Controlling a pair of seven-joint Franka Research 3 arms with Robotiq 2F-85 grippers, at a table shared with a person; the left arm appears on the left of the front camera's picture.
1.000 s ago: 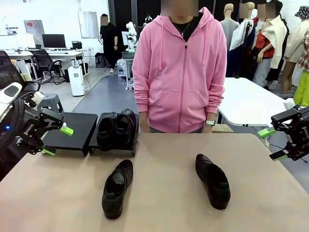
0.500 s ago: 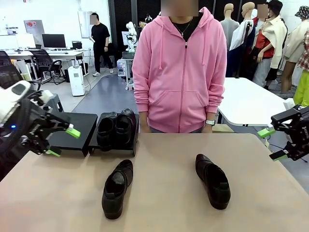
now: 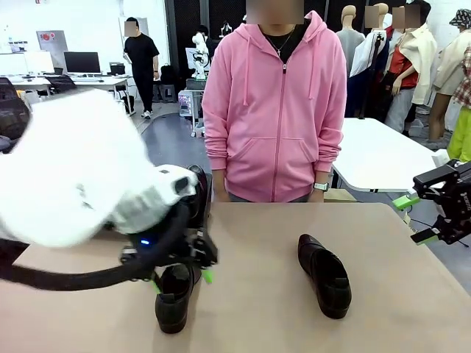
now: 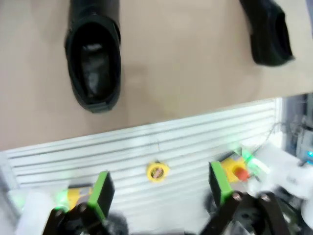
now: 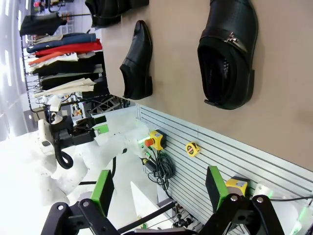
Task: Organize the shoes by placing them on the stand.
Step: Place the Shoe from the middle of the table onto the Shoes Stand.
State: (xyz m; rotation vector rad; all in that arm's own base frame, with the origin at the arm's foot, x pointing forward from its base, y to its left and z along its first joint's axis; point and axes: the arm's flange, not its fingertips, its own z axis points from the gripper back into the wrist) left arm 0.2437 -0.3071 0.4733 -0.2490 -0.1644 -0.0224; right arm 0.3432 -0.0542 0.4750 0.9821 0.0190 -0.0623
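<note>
The white left arm point(image 3: 81, 176) crosses the left of the front view, blurred, and hides most of the stand point(image 3: 208, 215). A dark sliver of the stand shows at the tabletop's far edge, with the glossy rounded top of one parked shoe point(image 3: 197, 178) on it. How many shoes it holds cannot be told from here.

The left gripper point(image 3: 182, 282) hangs high over the left loose shoe point(image 3: 174, 298), its jaws spread wide and holding nothing. In the left wrist view the left gripper point(image 4: 161, 188) has that shoe point(image 4: 93, 63) ahead of its green pads point(image 4: 102, 193) and off to one side, apart from both fingers. The shoe's open mouth faces the camera, and the leather is smooth and black.

The tan tabletop point(image 3: 250, 309) is matte and flat. Bare surface lies between the two loose shoes and all round them. Beyond the table's near edge, just ahead of the pads, is a white slatted panel point(image 4: 146, 147) carrying a yellow tape measure point(image 4: 157, 171).

The right loose shoe point(image 3: 324, 276) lies flat, right of centre. A person in a pink hoodie point(image 3: 274, 110) stands at the far edge.

The right gripper point(image 3: 412, 218) hovers off the table's right edge, jaws wide and empty. From its wrist, the right loose shoe point(image 5: 227, 58) lies far ahead of the fingers, nearer one pad.
</note>
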